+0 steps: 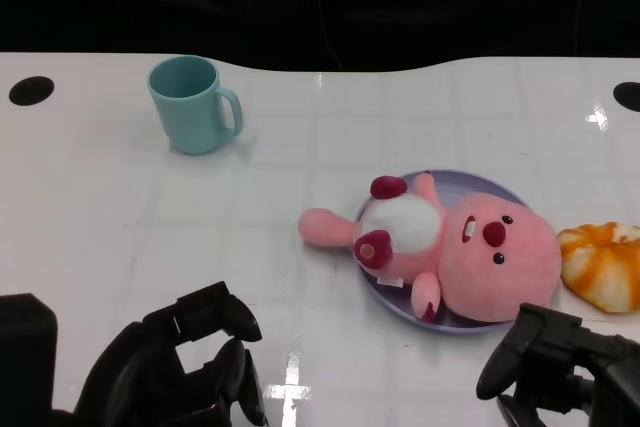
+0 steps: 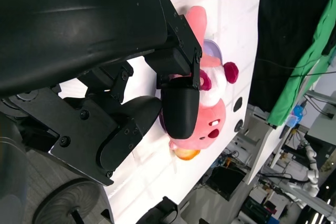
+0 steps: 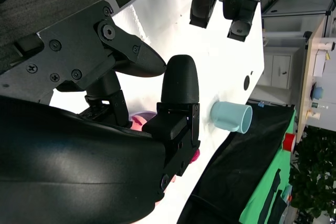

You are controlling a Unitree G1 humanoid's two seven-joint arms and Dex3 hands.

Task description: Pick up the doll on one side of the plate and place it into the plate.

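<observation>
While you look down at the white table (image 1: 120,207), the pink doll (image 1: 470,247) lies on its back in the lavender plate (image 1: 385,292), one limb hanging over the left rim and its head covering the right side. Your left hand (image 1: 185,367) and right hand (image 1: 550,357) hover at the near edge — both hold nothing, fingers nearly closed. An orange-and-white toy (image 1: 603,262) sits just right of the plate, and a teal mug (image 1: 192,104) stands far left — you cannot tell what is inside it.
</observation>
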